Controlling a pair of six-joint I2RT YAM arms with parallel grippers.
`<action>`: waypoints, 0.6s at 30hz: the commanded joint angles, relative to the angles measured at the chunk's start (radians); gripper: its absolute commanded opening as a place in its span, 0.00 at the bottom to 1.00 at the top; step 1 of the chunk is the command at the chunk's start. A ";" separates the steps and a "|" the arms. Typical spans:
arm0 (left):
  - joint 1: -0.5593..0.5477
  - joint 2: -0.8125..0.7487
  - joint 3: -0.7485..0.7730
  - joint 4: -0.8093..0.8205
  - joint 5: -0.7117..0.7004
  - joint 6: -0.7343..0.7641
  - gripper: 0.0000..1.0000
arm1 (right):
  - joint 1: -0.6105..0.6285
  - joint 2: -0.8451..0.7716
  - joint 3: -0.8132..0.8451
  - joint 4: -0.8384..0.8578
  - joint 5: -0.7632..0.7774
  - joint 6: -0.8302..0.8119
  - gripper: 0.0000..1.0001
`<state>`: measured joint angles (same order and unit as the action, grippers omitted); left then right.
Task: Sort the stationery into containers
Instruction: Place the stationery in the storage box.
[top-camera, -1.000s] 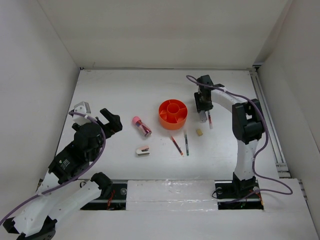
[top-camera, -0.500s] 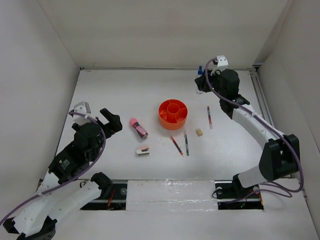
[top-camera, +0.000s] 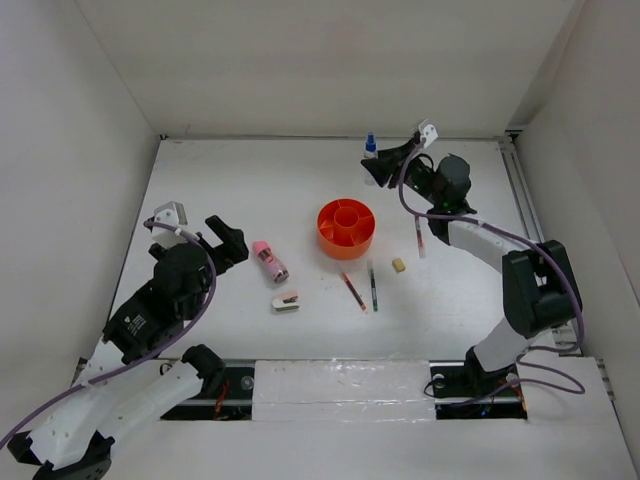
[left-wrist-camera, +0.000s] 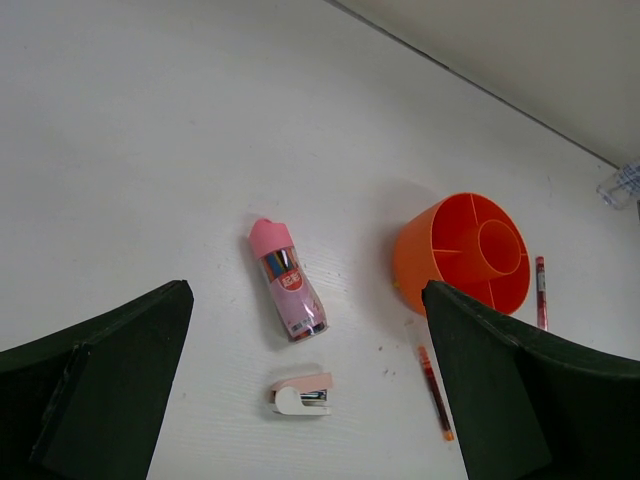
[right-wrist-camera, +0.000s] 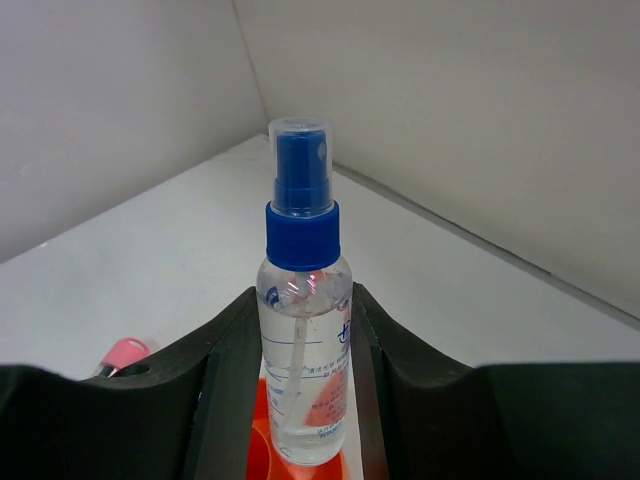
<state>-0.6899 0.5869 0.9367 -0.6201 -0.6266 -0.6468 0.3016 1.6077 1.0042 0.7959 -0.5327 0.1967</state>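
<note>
The orange tub (top-camera: 346, 228) stands mid-table. My right gripper (top-camera: 382, 166) is shut on the blue-capped clear bottle (top-camera: 370, 152) and holds it upright in the air behind the tub. In the right wrist view the bottle (right-wrist-camera: 303, 330) sits between both fingers (right-wrist-camera: 225, 385), with the tub (right-wrist-camera: 258, 435) below. My left gripper (top-camera: 226, 243) is open and empty, left of the pink-capped tube (top-camera: 268, 260). The stapler piece (top-camera: 286, 301), a red pen (top-camera: 352, 290), the dark pen (top-camera: 372, 285) and the tan eraser (top-camera: 399, 265) lie on the table. The left wrist view shows the tube (left-wrist-camera: 287, 280), stapler (left-wrist-camera: 303, 395) and tub (left-wrist-camera: 462, 252).
A second thin red pen (top-camera: 419, 235) lies right of the tub and also shows in the left wrist view (left-wrist-camera: 541, 292). White walls close the table at the back and on both sides. The right arm reaches over the table's back right part.
My right gripper has lifted the bottle from the table right of the tub and carried it up and to the left. The pink-capped tube has shifted slightly left.
</note>
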 joint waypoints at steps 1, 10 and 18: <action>0.000 0.010 -0.006 0.039 0.004 0.019 0.99 | 0.002 0.052 0.020 0.190 -0.082 0.032 0.00; 0.000 0.019 -0.006 0.048 0.013 0.029 0.99 | 0.011 0.144 -0.029 0.292 -0.118 0.096 0.00; 0.000 0.010 -0.006 0.048 0.013 0.029 0.99 | 0.021 0.189 -0.061 0.344 -0.118 0.136 0.00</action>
<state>-0.6899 0.6006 0.9356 -0.6159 -0.6125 -0.6323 0.3069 1.7958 0.9585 1.0100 -0.6247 0.3119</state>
